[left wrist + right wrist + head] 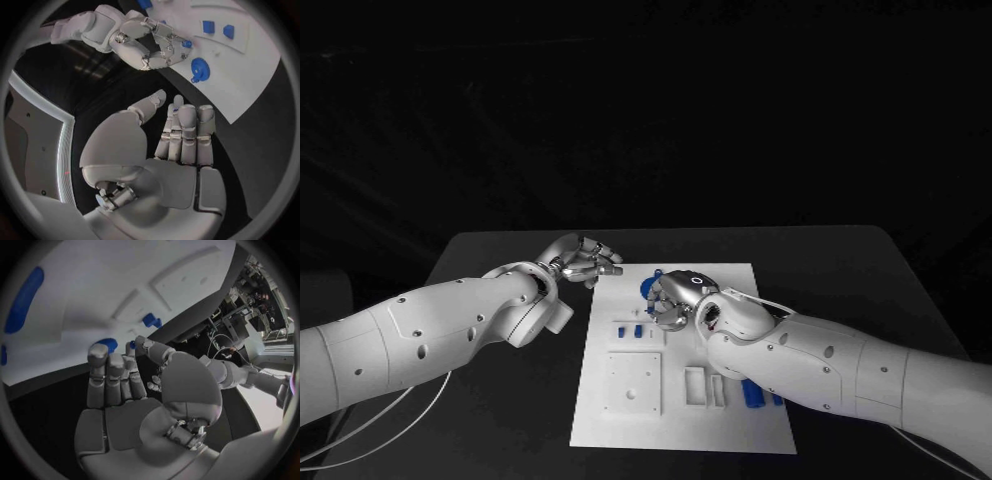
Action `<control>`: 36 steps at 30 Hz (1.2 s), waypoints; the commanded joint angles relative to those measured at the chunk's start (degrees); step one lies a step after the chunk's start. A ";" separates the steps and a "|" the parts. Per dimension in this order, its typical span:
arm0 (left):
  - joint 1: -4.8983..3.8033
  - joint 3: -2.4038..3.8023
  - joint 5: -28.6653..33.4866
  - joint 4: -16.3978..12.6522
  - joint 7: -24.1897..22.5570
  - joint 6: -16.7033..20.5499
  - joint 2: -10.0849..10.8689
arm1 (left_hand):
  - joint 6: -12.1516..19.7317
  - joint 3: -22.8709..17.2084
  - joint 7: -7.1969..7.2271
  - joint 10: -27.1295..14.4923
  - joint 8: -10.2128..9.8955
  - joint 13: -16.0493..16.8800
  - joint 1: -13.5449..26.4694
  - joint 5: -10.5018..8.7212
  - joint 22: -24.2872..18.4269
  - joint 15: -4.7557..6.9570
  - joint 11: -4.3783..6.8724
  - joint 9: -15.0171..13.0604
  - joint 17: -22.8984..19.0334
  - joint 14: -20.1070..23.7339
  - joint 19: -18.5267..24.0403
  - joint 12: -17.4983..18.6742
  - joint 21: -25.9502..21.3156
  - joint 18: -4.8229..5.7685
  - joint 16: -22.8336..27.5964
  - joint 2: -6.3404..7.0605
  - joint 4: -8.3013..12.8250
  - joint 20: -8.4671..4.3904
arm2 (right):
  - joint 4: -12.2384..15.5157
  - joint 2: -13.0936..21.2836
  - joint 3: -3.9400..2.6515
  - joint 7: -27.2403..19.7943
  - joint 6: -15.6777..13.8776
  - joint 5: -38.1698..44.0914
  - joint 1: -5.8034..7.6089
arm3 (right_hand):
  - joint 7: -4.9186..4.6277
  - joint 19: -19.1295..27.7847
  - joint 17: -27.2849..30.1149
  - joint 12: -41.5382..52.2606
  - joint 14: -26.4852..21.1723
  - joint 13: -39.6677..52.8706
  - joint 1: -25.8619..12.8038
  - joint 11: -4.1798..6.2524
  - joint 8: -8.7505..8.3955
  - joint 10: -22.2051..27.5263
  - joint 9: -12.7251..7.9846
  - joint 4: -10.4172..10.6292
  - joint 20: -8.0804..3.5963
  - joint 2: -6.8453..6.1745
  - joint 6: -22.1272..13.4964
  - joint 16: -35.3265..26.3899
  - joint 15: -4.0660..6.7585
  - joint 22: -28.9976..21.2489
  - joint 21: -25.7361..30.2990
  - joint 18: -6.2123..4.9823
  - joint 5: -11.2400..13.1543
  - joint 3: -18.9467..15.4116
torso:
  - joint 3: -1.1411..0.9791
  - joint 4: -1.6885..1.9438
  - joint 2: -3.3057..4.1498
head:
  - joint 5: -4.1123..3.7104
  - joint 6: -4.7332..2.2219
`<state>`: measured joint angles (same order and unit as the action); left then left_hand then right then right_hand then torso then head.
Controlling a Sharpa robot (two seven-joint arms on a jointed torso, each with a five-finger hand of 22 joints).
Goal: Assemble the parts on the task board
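Hovering: right hand [678,298] over task board [733,430], fingers curled, gripping a small blue part | left hand [584,259] beside, empty, fingers together | risk: nudging round blue part [199,66] beneath fingertips

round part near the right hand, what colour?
Blue; the round part shows best in the left wrist view.

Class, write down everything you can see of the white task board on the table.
The task board is a flat white rectangular plate, matt like plastic, lying on the black table. It has raised white blocks and shallow recesses, and small blue parts lie on it. The right hand hovers over its far end near a round blue part; it grips a small blue part.
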<state>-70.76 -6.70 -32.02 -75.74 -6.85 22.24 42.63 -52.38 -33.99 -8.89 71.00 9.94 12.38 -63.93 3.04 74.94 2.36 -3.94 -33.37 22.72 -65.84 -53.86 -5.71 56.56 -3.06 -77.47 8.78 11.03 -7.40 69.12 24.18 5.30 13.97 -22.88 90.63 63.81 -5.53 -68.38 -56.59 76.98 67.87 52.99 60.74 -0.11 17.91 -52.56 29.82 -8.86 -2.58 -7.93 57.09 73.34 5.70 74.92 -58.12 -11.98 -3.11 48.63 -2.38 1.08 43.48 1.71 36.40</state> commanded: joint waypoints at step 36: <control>-0.08 -0.86 30.99 -5.13 9.29 -2.17 -1.16 | 0.59 3.50 -0.34 -1.16 1.52 -1.37 1.11 -0.17 -1.72 -0.25 -0.50 0.66 -0.89 -2.81 -1.00 1.69 -3.15 -4.08 2.62 2.15 0.24 -0.25 | 9.14 4.61 -5.52 0.22 -4.84 0.38 0.39 | -0.30 -0.32 -0.02 -0.03 0.37 -0.20 0.84 0.53 0.58 -0.55 0.20 0.85 -0.68 -1.00 1.20 -0.33 0.80 0.90 -0.46 -3.02 0.29 1.06 | -0.13 -0.30 -0.06 | -0.62 -1.57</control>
<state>-70.79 -7.57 -0.38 -80.64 1.59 20.07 41.57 -51.43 -30.52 -9.35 70.51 11.28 11.06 -62.50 3.04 73.28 2.30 -3.89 -32.76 21.88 -68.55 -55.09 -4.20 53.68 -2.68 -75.14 10.65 11.05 -7.97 78.14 28.85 -0.17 14.22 -27.39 90.39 64.21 -5.36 -68.69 -56.56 76.87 68.19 52.87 61.26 0.20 18.11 -53.06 29.96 -8.14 -2.67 -8.46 57.43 73.21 6.23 74.93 -58.33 -11.99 -3.10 49.35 -2.59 0.76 43.41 1.13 34.84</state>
